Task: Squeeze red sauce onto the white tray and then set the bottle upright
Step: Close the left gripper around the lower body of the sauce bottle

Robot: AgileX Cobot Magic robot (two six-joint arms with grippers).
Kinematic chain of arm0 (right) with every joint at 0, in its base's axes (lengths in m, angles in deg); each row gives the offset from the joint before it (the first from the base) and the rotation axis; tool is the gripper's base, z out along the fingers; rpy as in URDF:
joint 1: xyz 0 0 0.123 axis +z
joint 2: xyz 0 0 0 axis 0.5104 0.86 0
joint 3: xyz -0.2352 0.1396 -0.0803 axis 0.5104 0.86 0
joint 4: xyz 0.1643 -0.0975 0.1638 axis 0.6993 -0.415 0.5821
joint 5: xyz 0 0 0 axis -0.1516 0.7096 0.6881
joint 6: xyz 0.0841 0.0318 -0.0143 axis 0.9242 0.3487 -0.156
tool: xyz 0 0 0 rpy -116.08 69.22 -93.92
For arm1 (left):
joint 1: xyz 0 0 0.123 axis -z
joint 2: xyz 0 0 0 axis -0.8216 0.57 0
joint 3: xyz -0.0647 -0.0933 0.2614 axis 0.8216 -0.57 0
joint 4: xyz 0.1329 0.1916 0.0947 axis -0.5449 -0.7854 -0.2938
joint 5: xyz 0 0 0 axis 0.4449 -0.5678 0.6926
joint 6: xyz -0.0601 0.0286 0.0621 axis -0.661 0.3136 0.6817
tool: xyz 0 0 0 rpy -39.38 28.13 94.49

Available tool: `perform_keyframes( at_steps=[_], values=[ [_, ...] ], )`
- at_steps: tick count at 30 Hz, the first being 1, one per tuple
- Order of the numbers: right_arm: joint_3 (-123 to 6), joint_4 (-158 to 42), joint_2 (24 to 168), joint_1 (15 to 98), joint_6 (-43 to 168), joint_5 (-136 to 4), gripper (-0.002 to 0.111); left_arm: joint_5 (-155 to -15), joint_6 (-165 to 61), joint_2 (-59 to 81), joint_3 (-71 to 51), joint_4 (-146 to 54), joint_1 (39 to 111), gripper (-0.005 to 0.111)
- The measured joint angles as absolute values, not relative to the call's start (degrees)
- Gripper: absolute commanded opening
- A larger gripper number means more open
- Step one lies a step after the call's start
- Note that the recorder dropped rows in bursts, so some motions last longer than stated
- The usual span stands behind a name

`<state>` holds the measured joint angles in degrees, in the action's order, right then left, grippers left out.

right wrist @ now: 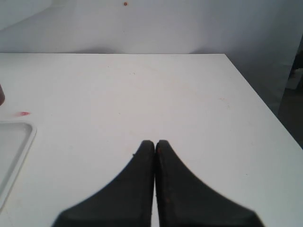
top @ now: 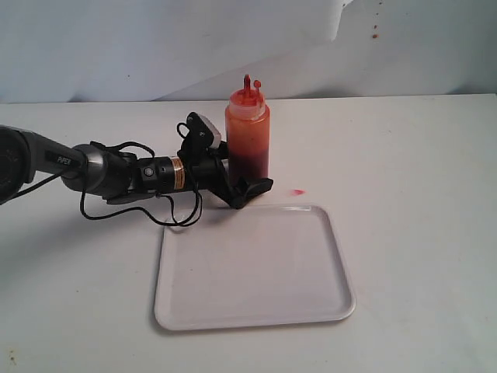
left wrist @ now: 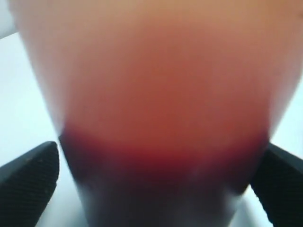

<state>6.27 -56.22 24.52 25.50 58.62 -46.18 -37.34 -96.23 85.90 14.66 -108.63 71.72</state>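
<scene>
The bottle stands upright on the table just behind the white tray, dark red sauce in its lower part, its red-smeared nozzle pointing up. My left gripper reaches in from the left, low around the bottle's base, and is open. In the left wrist view the blurred bottle fills the frame between the two black fingers, one on each side. No sauce shows on the tray. My right gripper is shut and empty over bare table, with a tray corner off to one side.
A small red smear lies on the table beside the tray's far right corner. Red specks mark the back wall. The left arm's black cable loops down near the tray's far left corner.
</scene>
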Motion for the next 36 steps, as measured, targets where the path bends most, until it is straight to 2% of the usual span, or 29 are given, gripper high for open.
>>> perform_keyframes(
  at_steps=[29,32,36],
  values=[
    [6.27,-56.22,24.52,25.50,58.62,-46.18,0.000,-36.56,-97.34,86.65,15.27,-106.03,71.72,0.104],
    [6.27,-56.22,24.52,25.50,58.62,-46.18,0.000,-36.56,-97.34,86.65,15.27,-106.03,71.72,0.097],
    [6.27,-56.22,24.52,25.50,58.62,-46.18,0.000,-36.56,-97.34,86.65,15.27,-106.03,71.72,0.067]
  ],
)
